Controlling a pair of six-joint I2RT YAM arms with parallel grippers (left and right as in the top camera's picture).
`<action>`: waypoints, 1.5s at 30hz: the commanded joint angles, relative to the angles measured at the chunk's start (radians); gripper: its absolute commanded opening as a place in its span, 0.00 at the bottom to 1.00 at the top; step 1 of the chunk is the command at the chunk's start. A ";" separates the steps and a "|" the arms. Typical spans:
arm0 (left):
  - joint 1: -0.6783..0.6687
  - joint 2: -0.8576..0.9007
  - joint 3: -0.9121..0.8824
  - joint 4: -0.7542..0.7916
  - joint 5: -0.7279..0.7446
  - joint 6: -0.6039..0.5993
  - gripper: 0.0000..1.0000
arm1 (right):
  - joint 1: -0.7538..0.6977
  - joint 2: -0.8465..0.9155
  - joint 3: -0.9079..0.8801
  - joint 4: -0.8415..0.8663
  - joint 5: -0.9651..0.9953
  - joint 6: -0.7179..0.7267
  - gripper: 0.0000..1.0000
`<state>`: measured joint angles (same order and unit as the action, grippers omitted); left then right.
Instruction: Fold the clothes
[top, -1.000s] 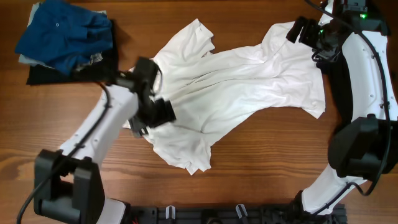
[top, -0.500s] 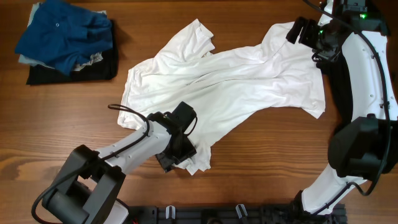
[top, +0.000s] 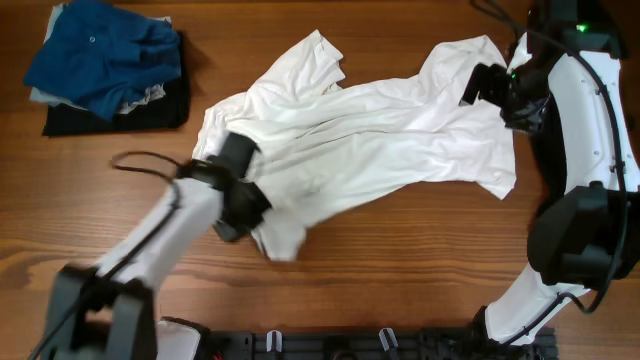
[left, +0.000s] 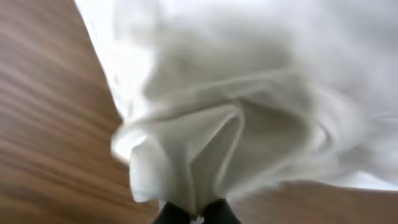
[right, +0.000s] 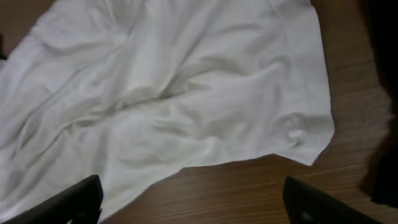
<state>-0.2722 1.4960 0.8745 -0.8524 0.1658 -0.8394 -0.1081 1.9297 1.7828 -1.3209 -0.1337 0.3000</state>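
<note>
Your left hand (left: 196, 214): clamped tight on a bunched fold of the white T-shirt (top: 400, 140).
Your right hand (right: 193, 202): spread wide, holding nothing.

Soft, even light fell from above, leaving faint shadows in the folds of the crumpled white T-shirt (top: 400, 140) on the brown wooden surface (top: 400, 260). The left wrist view was badly motion-blurred; overhead, the white left arm (top: 170, 225) was smeared; the right wrist view was sharp.
</note>
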 joint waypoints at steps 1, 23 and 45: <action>0.152 -0.113 0.077 0.000 -0.067 0.156 0.04 | -0.002 0.006 -0.139 0.015 0.023 0.042 0.82; 0.228 -0.166 0.083 0.063 -0.134 0.185 0.04 | 0.038 -0.309 -0.891 0.338 0.025 0.129 0.47; 0.228 -0.175 0.090 0.061 -0.133 0.186 0.04 | 0.076 -0.303 -0.899 0.510 0.014 0.145 0.04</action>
<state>-0.0509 1.3441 0.9455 -0.7883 0.0494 -0.6697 -0.0303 1.6230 0.8112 -0.7696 -0.0895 0.4450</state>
